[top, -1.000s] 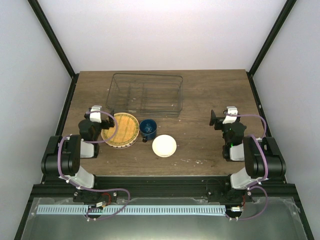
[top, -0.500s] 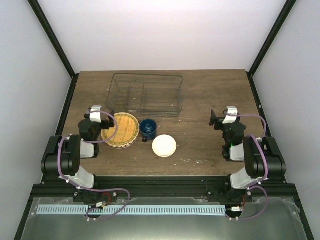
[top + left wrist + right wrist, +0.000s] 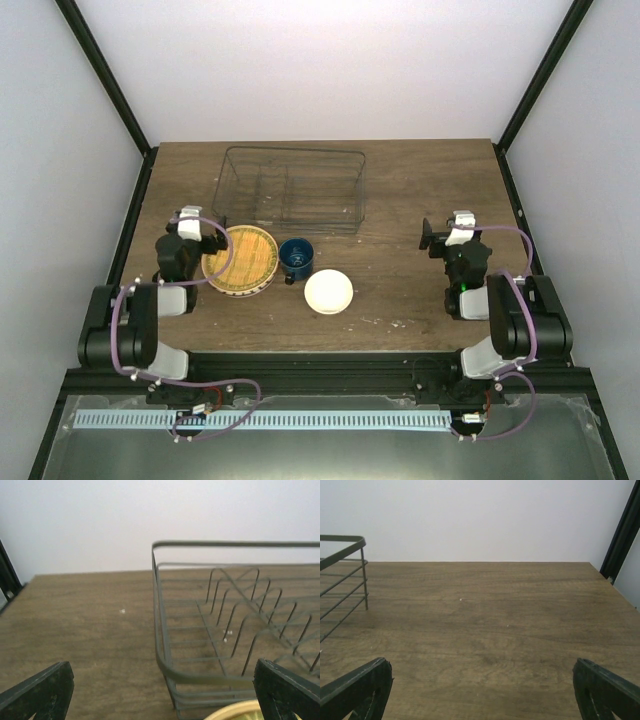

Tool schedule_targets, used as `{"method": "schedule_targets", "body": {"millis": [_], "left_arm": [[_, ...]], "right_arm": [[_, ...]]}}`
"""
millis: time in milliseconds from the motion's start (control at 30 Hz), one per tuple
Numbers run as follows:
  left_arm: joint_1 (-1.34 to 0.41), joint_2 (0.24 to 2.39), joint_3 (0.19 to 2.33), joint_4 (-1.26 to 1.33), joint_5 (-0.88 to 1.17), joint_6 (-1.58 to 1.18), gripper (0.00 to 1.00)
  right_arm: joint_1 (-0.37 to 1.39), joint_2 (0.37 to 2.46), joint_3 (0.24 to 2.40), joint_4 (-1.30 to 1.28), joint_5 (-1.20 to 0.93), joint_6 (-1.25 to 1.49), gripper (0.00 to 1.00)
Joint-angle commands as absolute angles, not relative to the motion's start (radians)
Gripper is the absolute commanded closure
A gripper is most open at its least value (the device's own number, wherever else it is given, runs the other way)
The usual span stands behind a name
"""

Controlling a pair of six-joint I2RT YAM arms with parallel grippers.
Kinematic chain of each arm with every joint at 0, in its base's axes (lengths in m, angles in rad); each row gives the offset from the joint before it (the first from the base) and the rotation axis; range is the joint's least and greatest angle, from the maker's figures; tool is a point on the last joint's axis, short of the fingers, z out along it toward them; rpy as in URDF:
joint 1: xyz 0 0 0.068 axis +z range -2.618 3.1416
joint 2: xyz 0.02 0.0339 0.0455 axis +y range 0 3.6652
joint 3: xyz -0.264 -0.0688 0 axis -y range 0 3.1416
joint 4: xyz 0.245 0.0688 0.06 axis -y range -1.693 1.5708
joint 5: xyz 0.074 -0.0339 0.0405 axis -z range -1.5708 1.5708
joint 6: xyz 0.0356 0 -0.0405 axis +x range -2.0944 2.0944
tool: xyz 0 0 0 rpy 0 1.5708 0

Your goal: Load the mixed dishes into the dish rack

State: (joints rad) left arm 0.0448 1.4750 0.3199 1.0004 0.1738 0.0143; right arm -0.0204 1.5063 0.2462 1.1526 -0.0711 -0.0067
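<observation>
The left tool (image 3: 196, 220) stands with its jaws spread wide and nothing between them. In its wrist view the two fingertips frame the near corner of the dish rack (image 3: 235, 544), and a sliver of the yellow-orange grid-patterned plate (image 3: 234, 711) shows just inside the right finger. The right tool (image 3: 447, 233) is likewise fully spread and empty. It hangs over bare counter (image 3: 400, 190), well apart from every dish, with only the rack's end wires at the left edge of its wrist view.

From above, the yellow-orange plate sits just beside the left tool. A pale striped rim (image 3: 243, 293) peeks out at its near edge, so it seems to top a stack, though what lies under it cannot be told. The dark blue mug (image 3: 296, 257) stands right next to the plate, perhaps touching it. The small cream bowl (image 3: 328, 292) lies near the mug on the side toward the arm bases. The rack sits beyond them toward the far wall, and nothing is in it.

By my reading, loading has not begun and this is the approach to the first pick. The next move calls for the left tool to drop to the plate's rim and pinch the edge cleanly, taking only the top plate, then tilt it upright between the rack's dividers.
</observation>
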Motion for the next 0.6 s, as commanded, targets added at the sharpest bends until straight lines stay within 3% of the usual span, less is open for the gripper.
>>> {"method": "schedule_targets", "body": {"millis": [0, 267, 567], "left_arm": [[0.017, 1.305, 0.354, 0.838, 0.115, 0.063, 0.00], [0.005, 1.027, 0.583, 0.348, -0.082, 0.122, 0.00], [0.006, 1.270, 1.104, -0.199, -0.057, 0.080, 0.00]], "right_arm": [[0.004, 1.416, 0.393, 0.864, 0.026, -0.008, 0.00], [0.038, 1.410, 0.828, 0.187, 0.122, 0.052, 0.00], [0.138, 1.716, 1.499, -0.335, 0.068, 0.112, 0.00]]}}
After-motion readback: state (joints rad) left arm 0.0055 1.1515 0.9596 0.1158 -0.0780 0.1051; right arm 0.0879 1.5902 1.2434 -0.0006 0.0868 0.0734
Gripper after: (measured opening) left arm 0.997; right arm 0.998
